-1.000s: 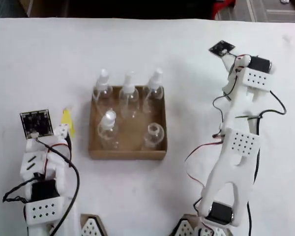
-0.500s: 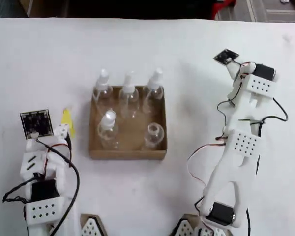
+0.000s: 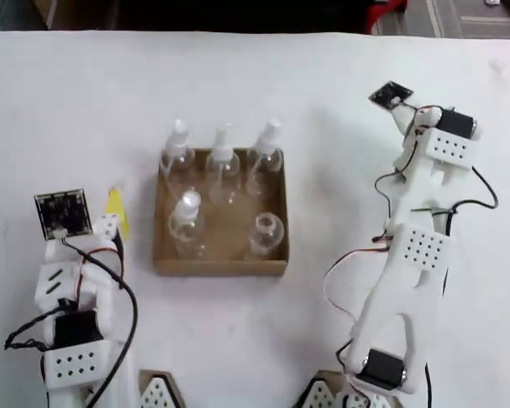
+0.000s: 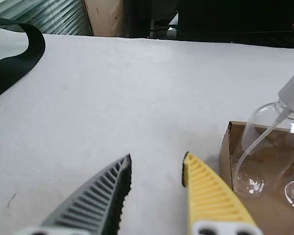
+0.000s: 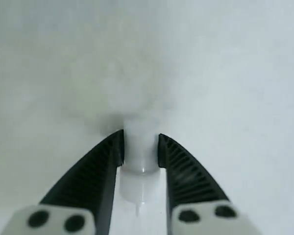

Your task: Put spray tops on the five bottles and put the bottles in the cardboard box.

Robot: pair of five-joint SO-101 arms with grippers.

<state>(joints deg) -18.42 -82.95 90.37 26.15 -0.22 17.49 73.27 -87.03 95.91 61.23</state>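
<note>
Already capped: four bottles (image 3: 223, 174), stood upright in the box (image 3: 220, 265).
Uncapped: one bottle (image 3: 266, 231), placed in the box's near right corner.
Right gripper (image 5: 140, 142): clamped on what seems a white spray top (image 5: 139, 156), well right of the box, over the table (image 3: 85, 93).
Left gripper (image 4: 156, 169): jaws set apart, just left of the box.
</note>
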